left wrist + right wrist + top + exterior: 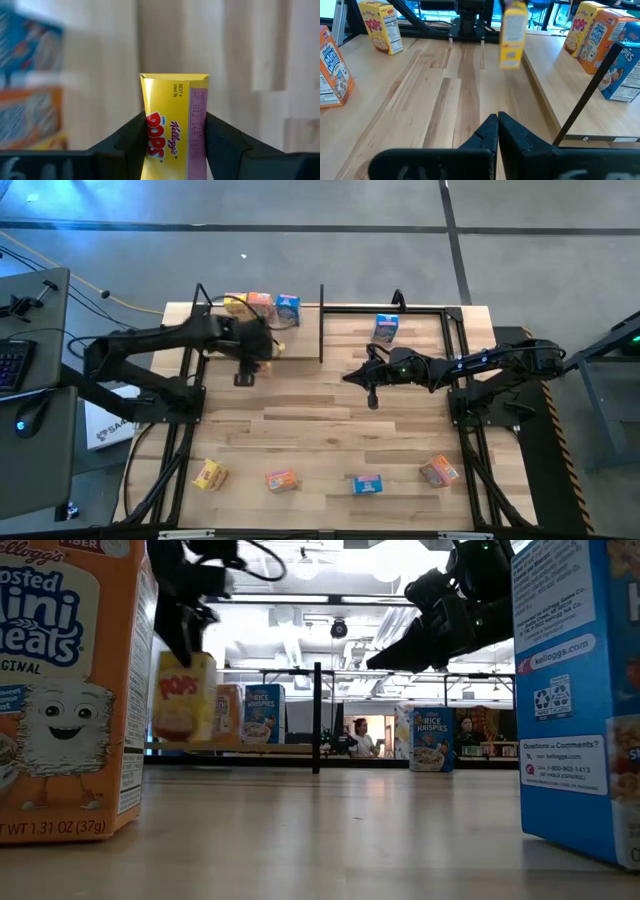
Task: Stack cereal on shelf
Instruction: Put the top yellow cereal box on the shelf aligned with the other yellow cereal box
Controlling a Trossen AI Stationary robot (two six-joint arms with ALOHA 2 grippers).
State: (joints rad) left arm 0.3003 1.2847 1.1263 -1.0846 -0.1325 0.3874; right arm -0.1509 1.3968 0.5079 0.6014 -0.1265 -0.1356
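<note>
Other stuff around the table
A keyboard (8, 365) on a gray desk (40, 310); a person (358, 736) sitting far behind.

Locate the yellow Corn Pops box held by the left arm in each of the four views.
High view: Corn Pops box mostly hidden under the left gripper, beside the shelf.
Low view: hanging upper left, clear of the table.
Left wrist view: centre, between the fingers.
Right wrist view: top centre, lifted.
Shared landmark: the shelf's black post.
</note>
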